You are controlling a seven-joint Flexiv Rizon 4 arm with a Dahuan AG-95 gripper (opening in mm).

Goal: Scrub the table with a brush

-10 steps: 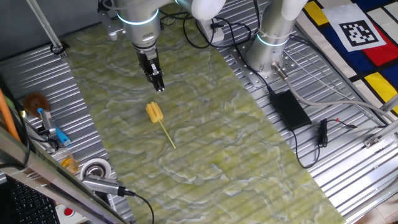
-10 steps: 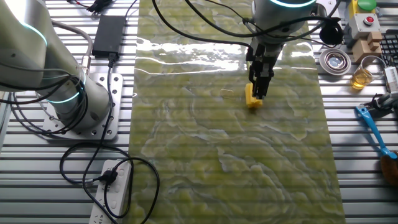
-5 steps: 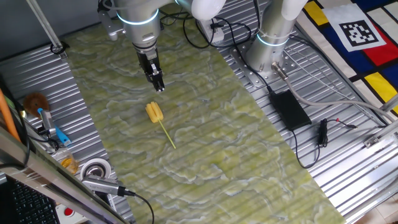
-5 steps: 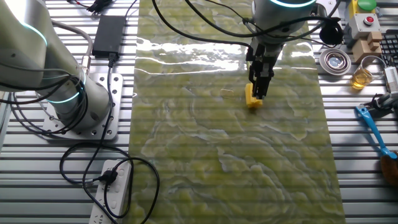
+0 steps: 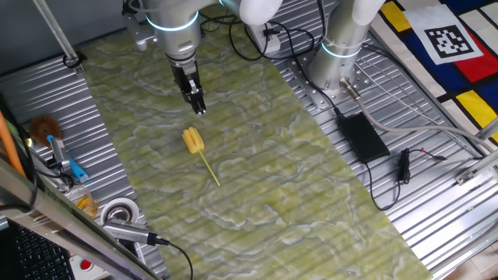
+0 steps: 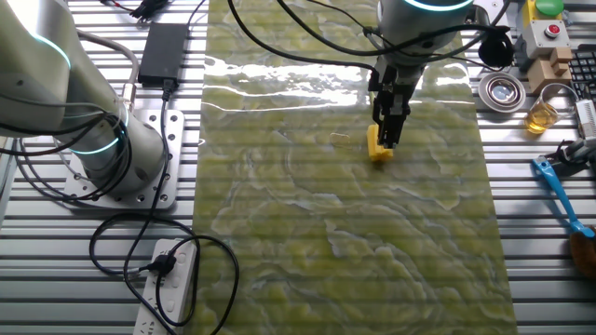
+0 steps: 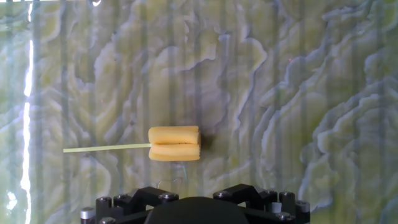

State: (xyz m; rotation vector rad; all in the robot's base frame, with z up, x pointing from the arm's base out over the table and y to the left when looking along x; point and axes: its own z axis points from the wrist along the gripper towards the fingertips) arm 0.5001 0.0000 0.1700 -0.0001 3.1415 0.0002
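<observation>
Brush [image 5: 193, 141] lies flat on the table [image 5: 257, 179], untouched, roughly mid-width in the upper half of the marbled sheet. One fixed view shows the whole thing: yellow head toward the gripper [image 5: 199, 109], thin stick handle running away from it toward the lower right. The other fixed view only gets the yellow head [image 6: 378, 147], partly hidden behind the gripper [image 6: 388, 140]; handle barely readable there. Hand view gives the cleanest look: brush [image 7: 174, 144] centred, head right, handle out to the left, table [image 7: 298, 93] pattern all around, and only the gripper's black base at the bottom edge, no fingertips.

Arm comes in from the top of the table, wrist pointing down, gripper vertical and hanging above the surface just beside the brush head, not in contact. Fingers are fully open and hold nothing.

Off-sheet on the ribbed metal: blue-handled tool [image 6: 559, 191] and brown fuzzy brush [image 5: 43, 127].
</observation>
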